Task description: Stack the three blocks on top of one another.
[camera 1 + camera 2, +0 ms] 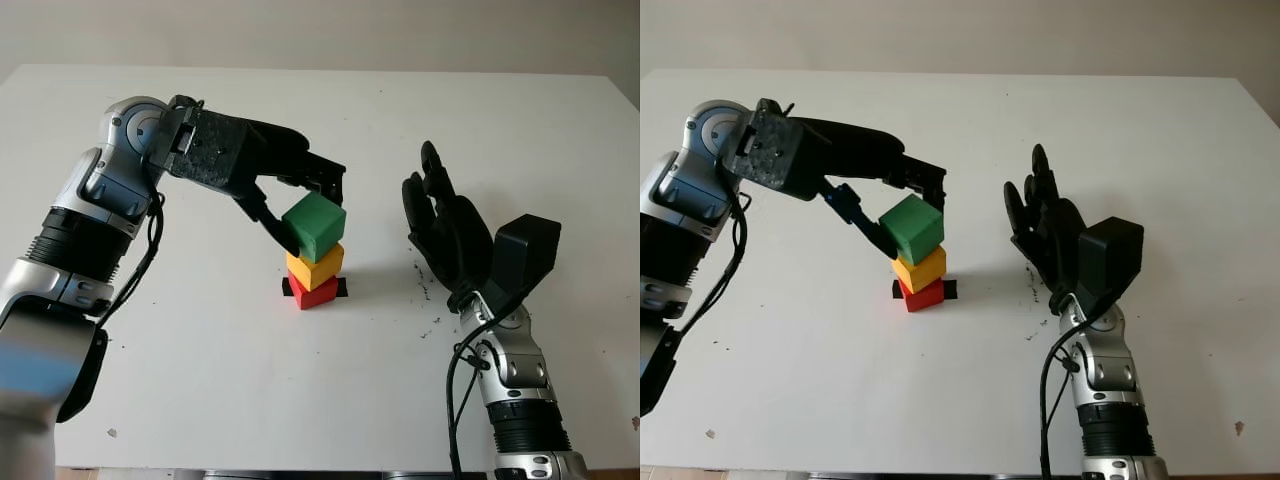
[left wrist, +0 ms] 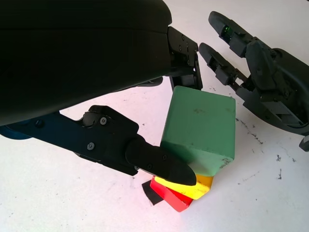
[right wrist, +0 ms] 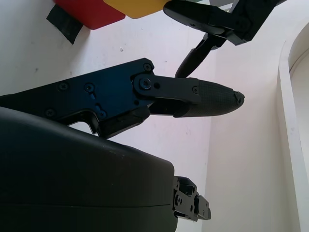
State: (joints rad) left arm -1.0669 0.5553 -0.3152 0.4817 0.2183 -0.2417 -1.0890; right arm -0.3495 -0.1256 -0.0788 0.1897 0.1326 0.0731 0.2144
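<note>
Here the three blocks stand as one stack near the middle of the white table (image 1: 480, 110): the red block (image 1: 313, 292) at the bottom on a small patch of black tape (image 1: 341, 288), the yellow block (image 1: 314, 265) on it, and the green block (image 1: 314, 225) on top, turned a little askew to the two beneath.

The left hand (image 1: 290, 195) reaches in from the left side and its fingers (image 1: 275, 225) are clamped on the green block, one finger along the near-left face and the others at the far side. The head camera shows the whole stack and both arms. The left wrist view gives the grip close up: a black fingertip (image 2: 161, 166) presses the lower edge of the green block (image 2: 200, 128) just where it meets the yellow block (image 2: 195, 186), and the upper fingers touch its far top corner.

The right hand (image 1: 445, 225) is open, raised upright above the table, to the right of the stack and apart from it, palm toward the blocks. The right wrist view shows its fingers (image 3: 207, 99) pointing away from the stack's base, where the red block (image 3: 89, 10) and the tape (image 3: 65, 24) lie on the table.
</note>
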